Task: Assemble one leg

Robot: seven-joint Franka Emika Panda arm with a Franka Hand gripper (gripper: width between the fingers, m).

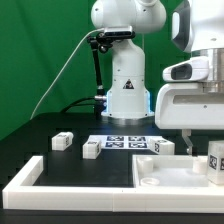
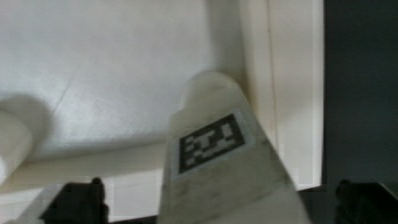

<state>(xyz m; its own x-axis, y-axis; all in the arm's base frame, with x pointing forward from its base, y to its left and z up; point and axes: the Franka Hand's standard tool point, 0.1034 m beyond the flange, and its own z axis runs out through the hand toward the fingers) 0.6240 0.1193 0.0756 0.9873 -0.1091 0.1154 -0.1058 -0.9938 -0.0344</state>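
Observation:
A white leg (image 2: 222, 150) with a black-and-white tag on its face sits between my gripper's (image 2: 222, 205) two dark fingers (image 2: 80, 203), with a gap on each side. The gripper is open around it. The leg is over the large flat white square panel (image 2: 107, 60), near the panel's edge. In the exterior view the gripper (image 1: 200, 148) hangs over the panel (image 1: 165, 172) at the right, with the leg (image 1: 214, 160) by its fingers. A second white rounded piece (image 2: 15, 140) shows at the edge of the wrist view.
Three more legs (image 1: 62, 140), (image 1: 92, 148), (image 1: 163, 147) lie on the black table around the marker board (image 1: 125, 142). A long white border rail (image 1: 90, 196) runs along the front and up the exterior view's left. The arm's base (image 1: 125, 70) stands behind.

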